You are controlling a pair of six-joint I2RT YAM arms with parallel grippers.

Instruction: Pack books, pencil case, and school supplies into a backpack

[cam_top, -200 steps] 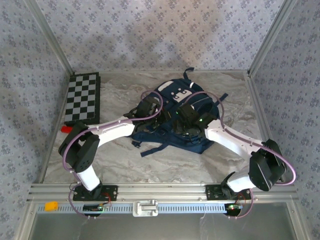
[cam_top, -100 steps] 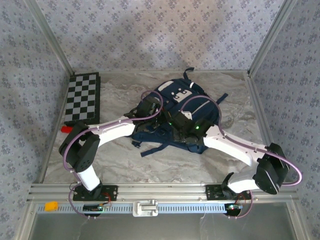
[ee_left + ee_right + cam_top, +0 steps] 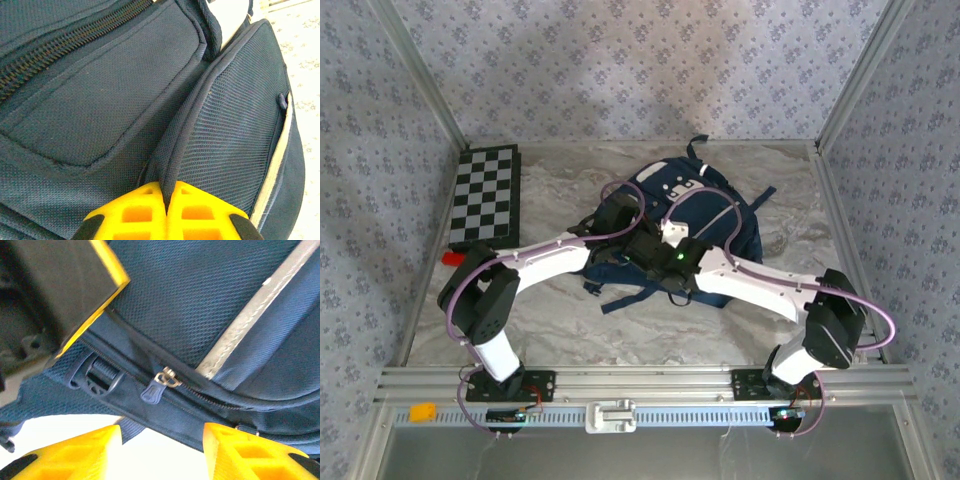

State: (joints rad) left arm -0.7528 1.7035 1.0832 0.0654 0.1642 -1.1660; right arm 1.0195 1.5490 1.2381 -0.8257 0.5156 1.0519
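Large navy fabric backpack (image 3: 748,240) looks soft, floppy. Left gripper (image 3: 165,192) clenches its piped seam (image 3: 175,150); right gripper (image 3: 160,440), released, has the small navy zipper pull (image 3: 155,387) at twelve o'clock, likely the best hold.

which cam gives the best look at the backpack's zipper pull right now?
Right wrist: the zipper pull sits close and sharp, mid-frame on the backpack. Left wrist catches a stretch of zipper teeth at top left. Top external has the whole backpack, but the pull is too small to pick out.
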